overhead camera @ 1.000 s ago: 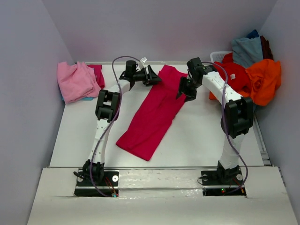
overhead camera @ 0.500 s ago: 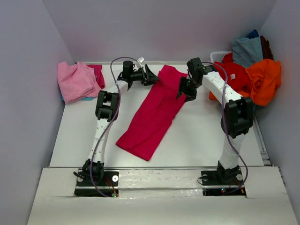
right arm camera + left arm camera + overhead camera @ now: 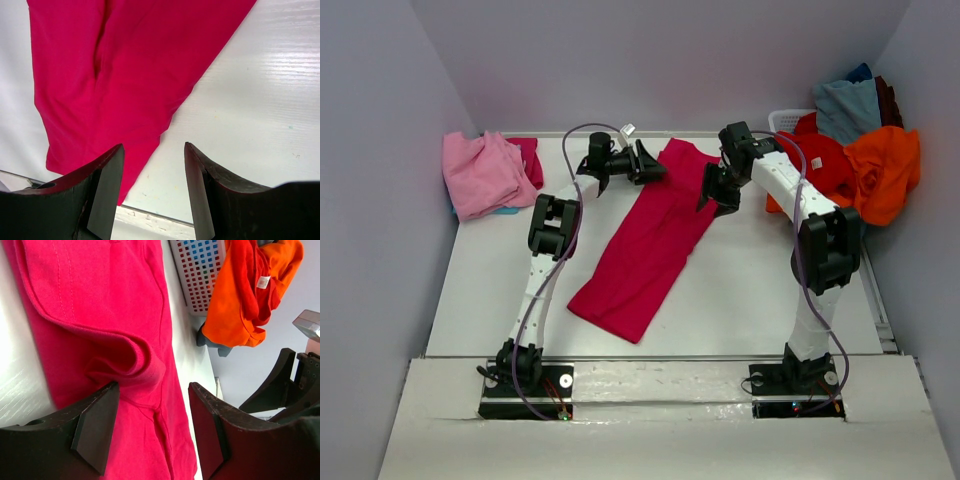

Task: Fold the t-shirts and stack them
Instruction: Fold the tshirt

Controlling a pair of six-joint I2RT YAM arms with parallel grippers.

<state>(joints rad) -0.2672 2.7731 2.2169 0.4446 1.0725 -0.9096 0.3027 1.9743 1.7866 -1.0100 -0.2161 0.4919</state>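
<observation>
A crimson-magenta t-shirt (image 3: 645, 245) lies folded into a long strip, running diagonally from the back centre toward the front left of the white table (image 3: 750, 290). My left gripper (image 3: 650, 163) hovers open at the strip's far left edge. In the left wrist view a rolled sleeve fold of the shirt (image 3: 125, 355) sits just beyond the left gripper (image 3: 152, 407), with nothing pinched. My right gripper (image 3: 713, 192) stands open at the strip's right edge. In the right wrist view the right gripper (image 3: 152, 150) straddles the shirt's edge (image 3: 125, 65) and bare table.
Folded light pink shirts (image 3: 480, 172) are piled at the back left, with a darker magenta one (image 3: 530, 157) behind them. At the back right a white basket (image 3: 788, 120) overflows with orange (image 3: 885, 170), red (image 3: 825, 160) and grey-blue (image 3: 848, 105) shirts. Walls enclose three sides.
The left gripper has shifted slightly to the right along the shirt's far edge. The right arm and the shirt have not moved.
</observation>
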